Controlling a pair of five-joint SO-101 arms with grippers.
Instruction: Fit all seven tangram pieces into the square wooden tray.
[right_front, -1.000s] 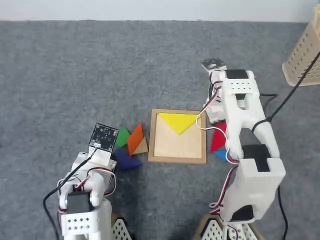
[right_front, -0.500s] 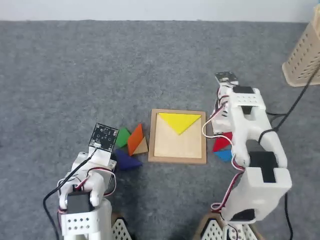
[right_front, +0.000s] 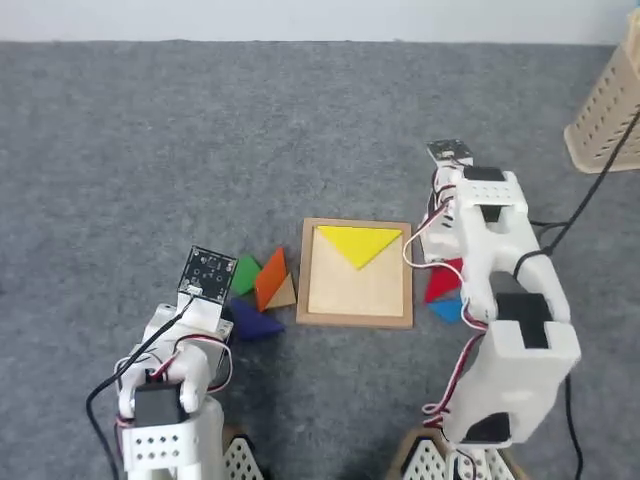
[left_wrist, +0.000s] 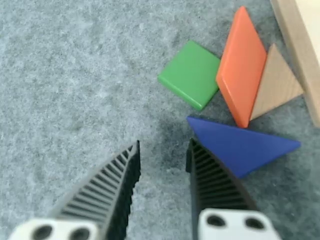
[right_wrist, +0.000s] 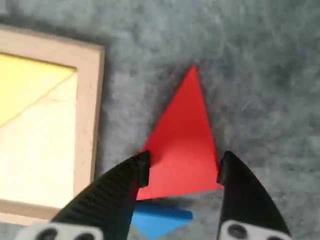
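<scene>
Right gripper (right_wrist: 183, 162): fingers spread wide, nothing clamped. The red triangle (right_wrist: 184, 140) lies flat on the grey carpet (right_front: 150, 130) between them. Its broad end sits at the fingertips and its sharp point faces away from the wrist. We cannot tell whether the pads touch it. A light blue piece (right_wrist: 159, 220) peeks out just under the broad end, touching or overlapping it.

Red triangle lies just beside the square wooden tray (right_wrist: 91, 120), outside its raised pale rim. In the tray, a yellow triangle (right_front: 357, 243) lies along the far edge; the rest is bare smooth wood.

Left gripper (left_wrist: 164, 147): ridged black fingers parted, holding nothing, over carpet. The dark blue triangle (left_wrist: 242, 147) has one corner just beside one finger. Beyond it lie a green square (left_wrist: 190, 74), an orange parallelogram (left_wrist: 242, 65) and a plain wood triangle (left_wrist: 275, 85), clustered edge to edge. The pieces are flat with a matte finish; the carpet has a short, fuzzy nap.
</scene>
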